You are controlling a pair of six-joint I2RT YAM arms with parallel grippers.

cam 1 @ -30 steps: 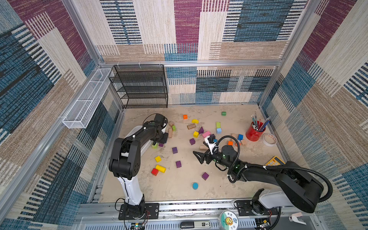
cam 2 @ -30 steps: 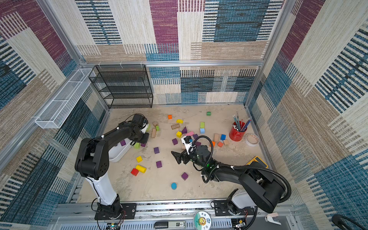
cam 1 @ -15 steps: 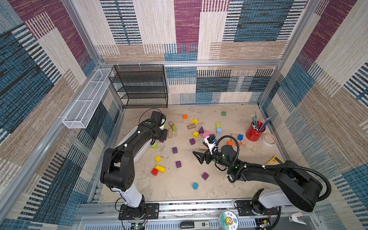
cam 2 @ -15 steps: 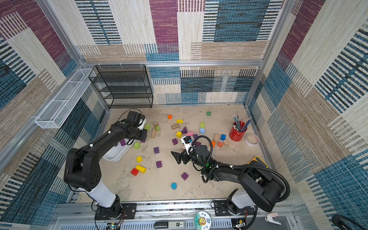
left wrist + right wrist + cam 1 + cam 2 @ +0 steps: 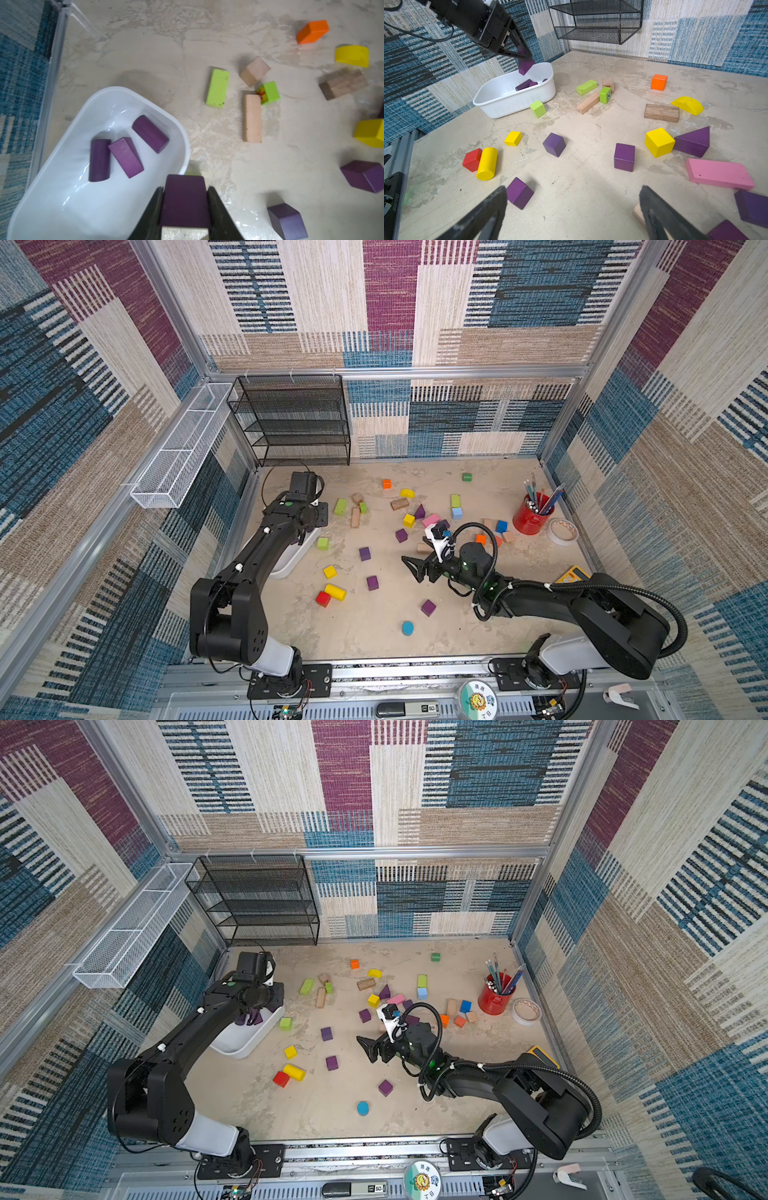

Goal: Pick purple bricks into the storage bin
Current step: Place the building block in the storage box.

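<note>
Left pincer (image 5: 185, 188) clamps a smooth purple wooden bar (image 5: 185, 199), long axis pointing down, over the rim of the glossy white storage bin (image 5: 182, 135), which holds three purple bricks (image 5: 125, 156). Right pincer (image 5: 573, 190) gapes empty above the worktop (image 5: 591, 128).

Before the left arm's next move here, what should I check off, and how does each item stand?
1. Left gripper shut on the held brick: ok.
2. Held brick fully within the rim of the storage bin: cannot tell; it hangs near the edge.
3. Room in the bin: ok; three bricks lie at one end.
4. Right gripper open, away from the bin: ok.
5. All purple bricks collected: not ok; cubes and a wedge lie loose.
</note>
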